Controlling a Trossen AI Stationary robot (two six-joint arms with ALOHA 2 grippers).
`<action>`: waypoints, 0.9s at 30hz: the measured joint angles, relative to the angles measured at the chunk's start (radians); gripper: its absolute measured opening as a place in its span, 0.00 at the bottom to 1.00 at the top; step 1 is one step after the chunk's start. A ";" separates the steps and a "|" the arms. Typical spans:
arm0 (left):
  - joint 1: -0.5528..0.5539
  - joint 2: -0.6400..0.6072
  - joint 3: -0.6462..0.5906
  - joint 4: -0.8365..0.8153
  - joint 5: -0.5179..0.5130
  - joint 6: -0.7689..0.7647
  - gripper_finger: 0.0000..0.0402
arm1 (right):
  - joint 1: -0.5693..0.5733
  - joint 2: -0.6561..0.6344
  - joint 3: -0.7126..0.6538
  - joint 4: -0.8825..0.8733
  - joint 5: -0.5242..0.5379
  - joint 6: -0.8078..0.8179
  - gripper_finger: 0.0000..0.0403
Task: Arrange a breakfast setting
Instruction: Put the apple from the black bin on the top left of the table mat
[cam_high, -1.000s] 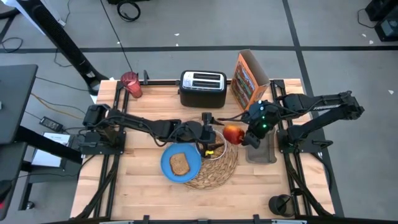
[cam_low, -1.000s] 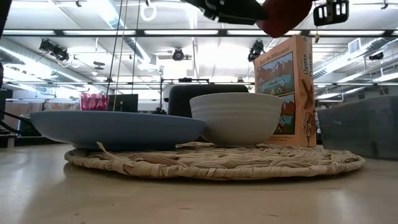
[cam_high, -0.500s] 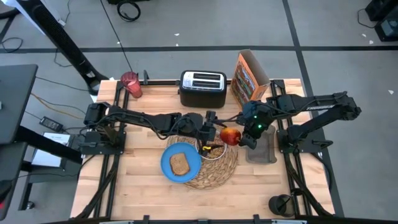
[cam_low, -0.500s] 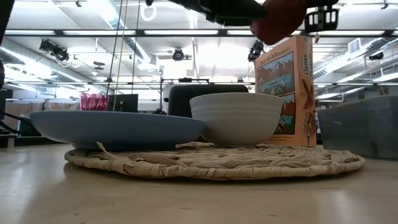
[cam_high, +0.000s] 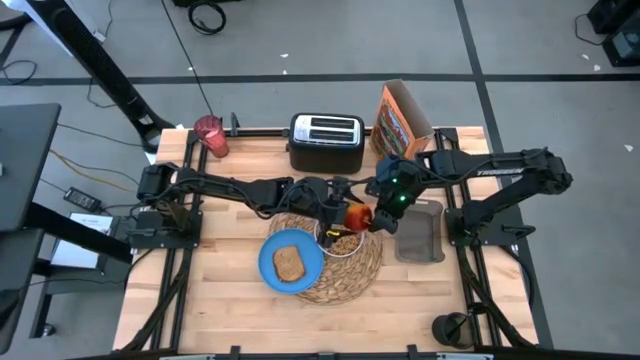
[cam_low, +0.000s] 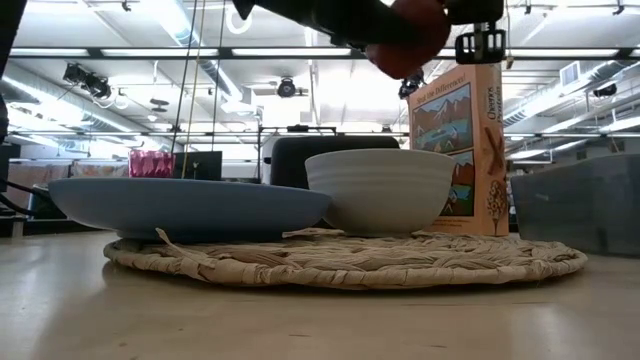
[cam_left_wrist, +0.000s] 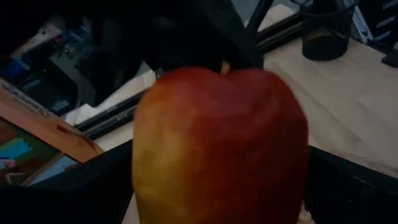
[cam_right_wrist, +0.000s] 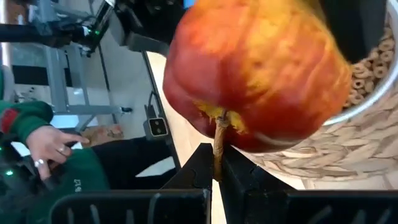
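Butcher-block table (cam_high: 230, 300), toaster (cam_high: 326, 141) and cereal box (cam_high: 399, 118) along the back edge; the woven placemat (cam_high: 355, 277) already carries the blue plate (cam_high: 275, 270) with toast (cam_high: 290, 264) and the white bowl (cam_high: 342, 243). Note the red apple (cam_high: 357, 216): it hangs in the air over the bowl's far rim, stem pinched between the shut fingers of your right gripper (cam_high: 372, 213), so its stem axis runs back toward that arm. Your left gripper (cam_high: 338, 208) sits just on the apple's other side, jaws wide apart and empty, with the fruit right in front of them. Looks like a handover; the left is the nearer free hand.
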 joint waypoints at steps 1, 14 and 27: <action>0.000 0.001 0.000 -0.006 0.002 0.000 0.98 | -0.004 0.002 0.000 0.007 -0.005 0.002 0.03; -0.002 0.002 0.000 -0.008 -0.007 0.055 0.89 | -0.024 0.002 0.000 0.040 -0.032 0.055 0.03; -0.002 0.000 0.000 -0.006 -0.024 0.048 0.84 | -0.024 -0.007 0.000 0.051 -0.009 0.060 0.24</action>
